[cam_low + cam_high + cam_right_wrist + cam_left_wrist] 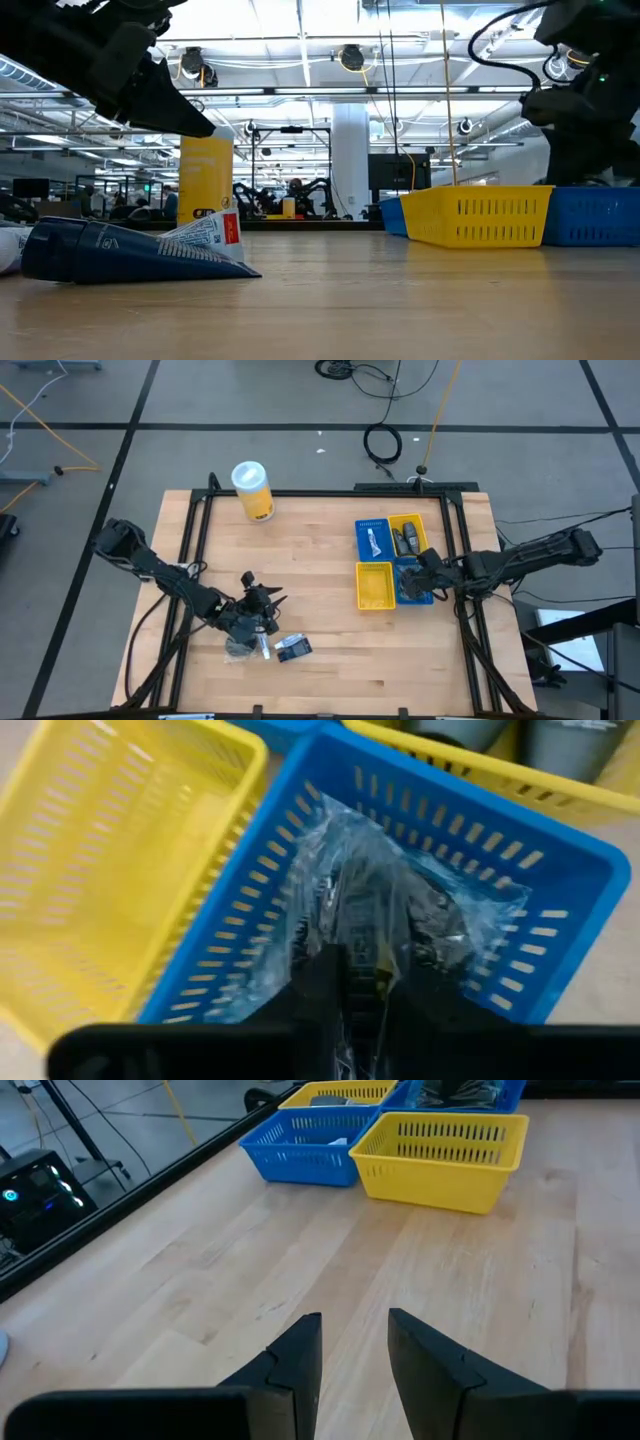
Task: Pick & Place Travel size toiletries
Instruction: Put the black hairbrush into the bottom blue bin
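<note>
While the right gripper [362,982] hung over the lower-right blue compartment [560,870] of the tray at the right of the high view, its fingers were slightly open over a clear plastic-wrapped toiletry packet [380,910] inside that bin. Beside it lay the empty yellow compartment [374,586]; grey pouches [409,540] sat in the upper yellow one. At the lower left of the high view, the left gripper [262,603] stood just above the remaining toiletries [290,649], its fingers [300,1360] slightly apart and holding nothing. A dark blue tube [120,251] lay on the table [330,660]. A yellow canister [254,490] stood upper left.
</note>
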`<state>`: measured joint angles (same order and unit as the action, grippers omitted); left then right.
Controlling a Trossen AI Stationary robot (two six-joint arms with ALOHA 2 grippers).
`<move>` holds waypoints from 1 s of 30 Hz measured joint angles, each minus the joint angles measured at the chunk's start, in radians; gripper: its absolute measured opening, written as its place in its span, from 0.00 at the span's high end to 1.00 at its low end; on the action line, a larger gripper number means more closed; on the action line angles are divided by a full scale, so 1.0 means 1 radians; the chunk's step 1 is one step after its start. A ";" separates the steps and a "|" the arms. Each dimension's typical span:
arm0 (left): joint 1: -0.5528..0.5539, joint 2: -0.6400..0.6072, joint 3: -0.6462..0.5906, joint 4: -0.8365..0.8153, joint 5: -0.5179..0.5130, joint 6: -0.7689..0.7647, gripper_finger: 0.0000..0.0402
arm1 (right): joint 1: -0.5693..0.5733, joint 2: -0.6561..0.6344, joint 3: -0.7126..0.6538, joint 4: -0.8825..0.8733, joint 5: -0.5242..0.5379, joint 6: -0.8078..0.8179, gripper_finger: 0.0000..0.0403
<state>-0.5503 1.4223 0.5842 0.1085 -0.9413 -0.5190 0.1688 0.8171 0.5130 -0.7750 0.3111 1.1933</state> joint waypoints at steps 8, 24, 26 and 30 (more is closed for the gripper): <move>0.001 0.000 0.000 0.000 0.000 0.000 0.71 | 0.000 -0.021 -0.010 0.022 -0.007 -0.111 0.63; 0.025 0.000 0.000 0.001 0.023 -0.007 0.71 | 0.000 -0.117 0.152 -0.183 -0.029 -0.166 0.52; 0.034 0.000 0.000 0.001 0.041 -0.009 0.71 | 0.000 -0.109 0.182 -0.226 -0.028 -0.170 0.54; 0.047 0.000 0.000 0.002 0.051 -0.014 0.71 | 0.001 -0.082 0.204 -0.238 -0.030 -0.222 0.62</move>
<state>-0.5036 1.4223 0.5842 0.1101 -0.8906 -0.5326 0.1699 0.7347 0.7170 -1.0126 0.2807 0.9712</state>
